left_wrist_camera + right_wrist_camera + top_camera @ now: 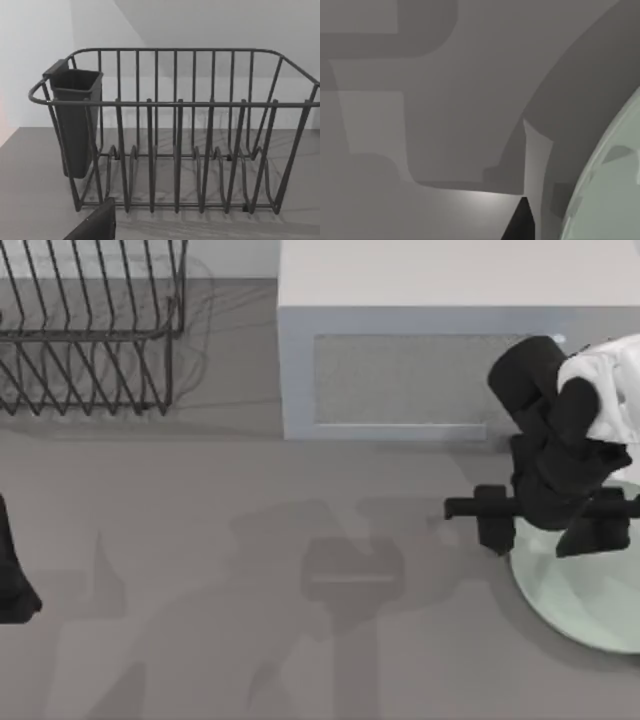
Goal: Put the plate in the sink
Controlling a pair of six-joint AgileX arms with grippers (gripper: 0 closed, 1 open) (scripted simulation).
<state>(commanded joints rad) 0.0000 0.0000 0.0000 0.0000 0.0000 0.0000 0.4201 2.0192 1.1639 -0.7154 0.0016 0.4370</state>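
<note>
The pale mint-green plate (585,605) lies flat on the table at the right edge, partly cut off by the top view's border. My right gripper (548,532) hangs over the plate's far left rim, open. One finger (493,530) is outside the rim and the other is over the plate. In the right wrist view the plate (612,190) curves past one dark fingertip (521,220). The sink is out of view. My left gripper (14,575) is parked at the table's left edge.
A dark wire dish rack (90,330) stands at the back left. In the left wrist view the dish rack (175,150) carries a dark cutlery cup (75,120). A white microwave (420,350) stands at the back, just behind the right arm.
</note>
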